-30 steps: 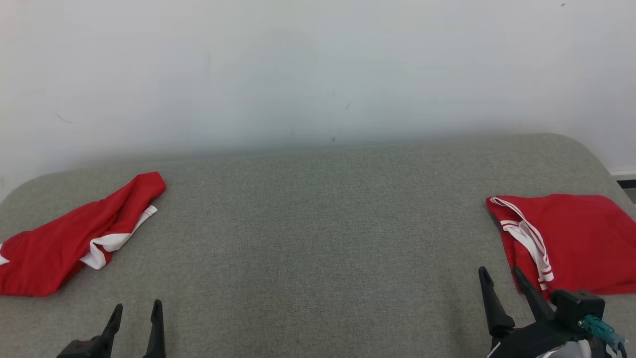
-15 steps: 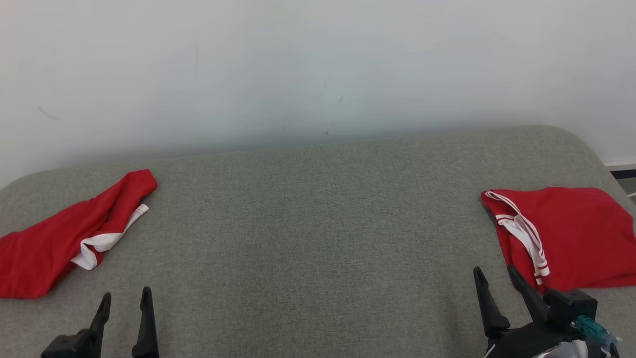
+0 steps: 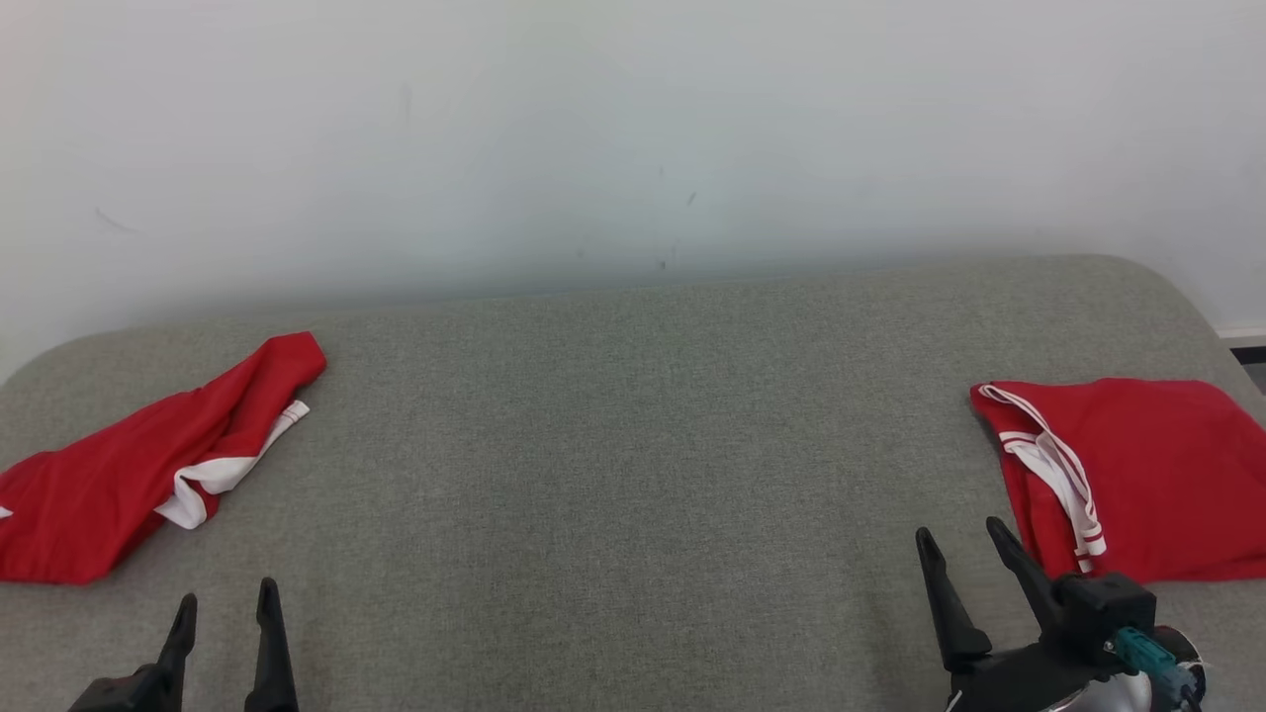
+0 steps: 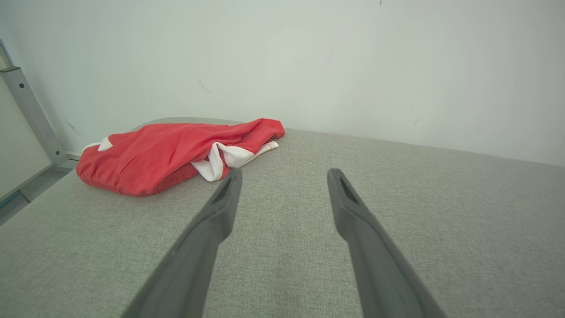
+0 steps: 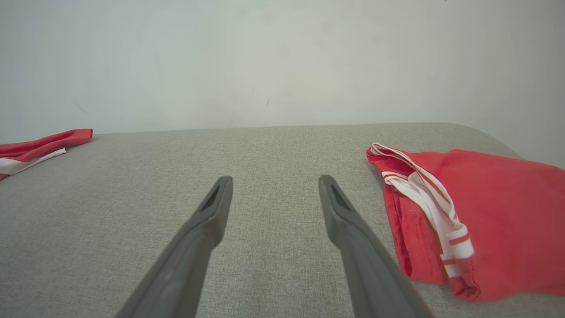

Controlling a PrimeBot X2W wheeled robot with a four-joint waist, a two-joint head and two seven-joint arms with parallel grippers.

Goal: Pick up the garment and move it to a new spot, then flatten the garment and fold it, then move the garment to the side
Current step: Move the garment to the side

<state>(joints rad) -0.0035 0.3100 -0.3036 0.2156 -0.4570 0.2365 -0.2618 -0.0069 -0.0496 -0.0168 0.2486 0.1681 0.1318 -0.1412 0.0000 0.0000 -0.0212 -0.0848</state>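
Where the head view looks down on the grey bench (image 3: 633, 445), a crumpled red garment (image 3: 129, 475) with white trim is seen at its left end and a folded red garment (image 3: 1157, 475) at its right end, well apart. The left pincer (image 3: 226, 591) and right pincer (image 3: 957, 528) are shown low in the frame, both spread wide and empty. In the left wrist view, the crumpled garment is seen beyond the fingertips, untouched. In the right wrist view, the folded garment is seen just beside one finger.

Left gripper (image 3: 226, 589), right gripper (image 3: 958, 526): slightly farther left.
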